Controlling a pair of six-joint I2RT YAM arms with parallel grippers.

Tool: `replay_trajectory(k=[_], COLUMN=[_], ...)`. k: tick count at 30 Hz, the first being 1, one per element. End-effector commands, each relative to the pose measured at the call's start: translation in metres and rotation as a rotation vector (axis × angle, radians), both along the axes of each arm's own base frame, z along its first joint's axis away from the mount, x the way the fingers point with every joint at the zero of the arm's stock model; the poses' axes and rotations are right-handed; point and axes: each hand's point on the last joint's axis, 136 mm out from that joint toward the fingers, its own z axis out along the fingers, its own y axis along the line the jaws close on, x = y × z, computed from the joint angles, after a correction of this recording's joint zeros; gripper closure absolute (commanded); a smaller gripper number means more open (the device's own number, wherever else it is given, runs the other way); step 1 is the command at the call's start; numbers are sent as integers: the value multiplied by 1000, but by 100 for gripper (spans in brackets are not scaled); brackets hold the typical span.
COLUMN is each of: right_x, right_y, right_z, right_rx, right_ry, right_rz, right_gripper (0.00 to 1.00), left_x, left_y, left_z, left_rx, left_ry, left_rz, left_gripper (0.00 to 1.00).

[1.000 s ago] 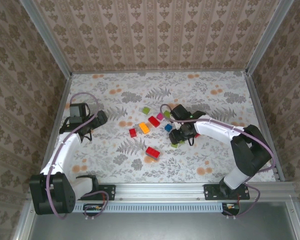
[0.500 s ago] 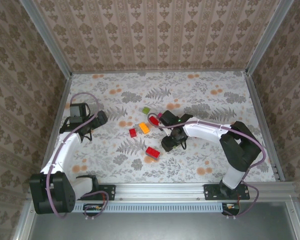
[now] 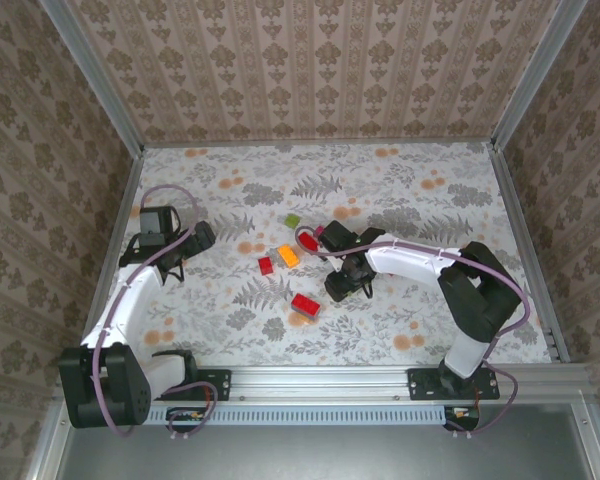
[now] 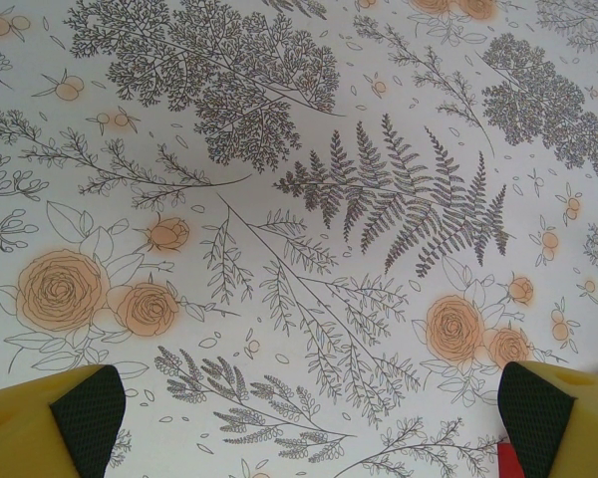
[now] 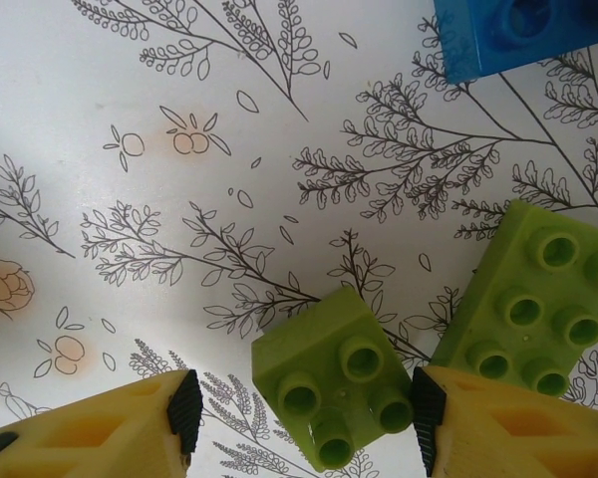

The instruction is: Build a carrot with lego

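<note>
A small green brick (image 5: 334, 388) is straddled by the half-open right end effector (image 5: 306, 401). It is judged light, stiff and slick; its flat sides should be gripped.

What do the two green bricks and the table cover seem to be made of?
Small green brick and larger green brick: likely moulded plastic, glossy; soft highlights on studs. Table cover: perhaps printed paper or vinyl, matte; flat floral print without glare.

The left fingers (image 4: 50, 423) gape wide, the right fingers (image 5: 90, 433) half apart.
</note>
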Motion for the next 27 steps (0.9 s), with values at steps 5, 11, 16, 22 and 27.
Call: replay_trajectory(k=[5,11,16,22,27], right_x=[-3,-3,-3,-5,-6], right_y=[-1,5,6,3,5], right_z=[9,27,33,15,3], right_rx=[-4,60,66,13,-1], right_ry=[-1,-23,-33,10,34], right_rz=[4,-13,-7,30,35], right_gripper=[41,42,40,36,36], left_x=[6,6,6,5,6], left_y=[-3,-3,-3,-3,-3], left_z=[7,6,7,7,8], left_rx=[6,5,5,6,7], left_ry=[-20,-18,-19,-21,-21], left_rz=[-21,-20,-22,-21,-20], left_gripper=[0,0,0,0,0])
